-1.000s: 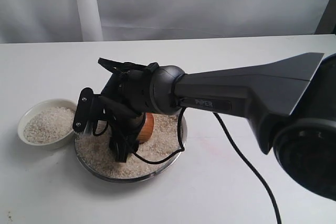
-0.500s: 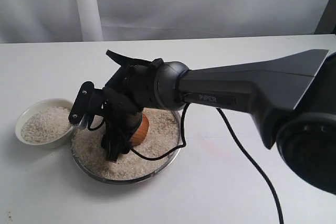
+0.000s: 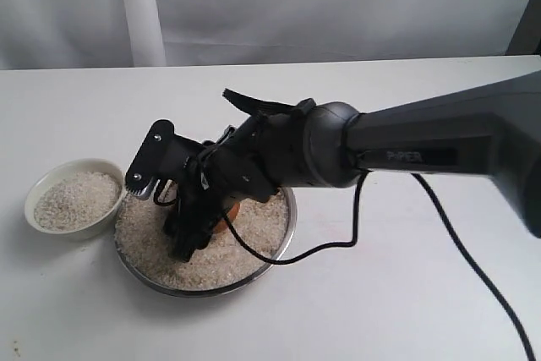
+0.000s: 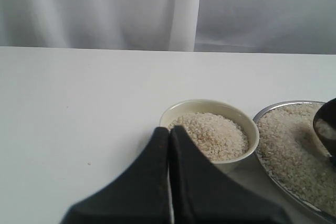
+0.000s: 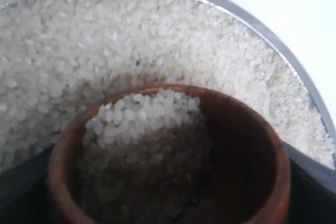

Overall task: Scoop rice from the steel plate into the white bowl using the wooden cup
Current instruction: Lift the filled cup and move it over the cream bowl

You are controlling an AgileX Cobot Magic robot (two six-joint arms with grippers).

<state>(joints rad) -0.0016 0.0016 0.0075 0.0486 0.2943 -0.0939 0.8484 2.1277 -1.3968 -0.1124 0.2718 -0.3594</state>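
The steel plate [image 3: 286,238] lies near the table's front, spread with rice [image 3: 254,234]. My right gripper [image 3: 199,217] reaches down into it and is shut on the wooden cup [image 3: 230,206], which is mostly hidden behind the gripper body. In the right wrist view the wooden cup [image 5: 262,156] is tilted over the plate's rice [image 5: 131,35], with a heap of rice [image 5: 147,124] inside it. The white bowl [image 3: 42,182], nearly full of rice, stands just left of the plate. My left gripper [image 4: 169,130] is shut and empty, hovering just short of the white bowl [image 4: 253,129].
The right arm's long dark forearm [image 3: 439,145] and its black cable [image 3: 473,259] cross the table's right half. A white curtain [image 3: 135,6] hangs behind the table. The plate's rim [image 4: 273,109] nearly touches the bowl.
The right wrist has rolled and risen slightly over the plate, and the forearm has swung down and right. The cup is more hidden behind the gripper now. The bowl has stayed put.
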